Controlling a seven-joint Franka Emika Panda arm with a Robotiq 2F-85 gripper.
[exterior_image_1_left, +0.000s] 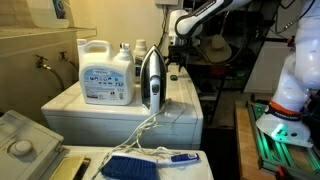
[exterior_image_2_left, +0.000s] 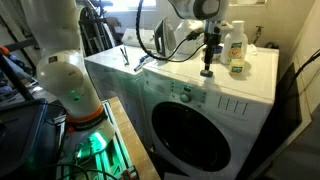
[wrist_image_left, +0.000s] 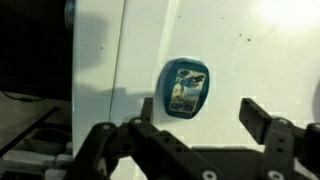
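Observation:
My gripper is open and empty, and hangs over the white top of a washing machine. Just beyond its fingertips in the wrist view lies a small blue oval object with a printed picture, flat on the white top. In both exterior views the gripper points down near the machine's front edge, a little above the small object. The fingertips do not touch the top.
A large white detergent jug, smaller bottles and an upright iron with its cord stand on the washer. The round door faces front. A blue brush lies on a nearer surface. The top's edge drops off at left.

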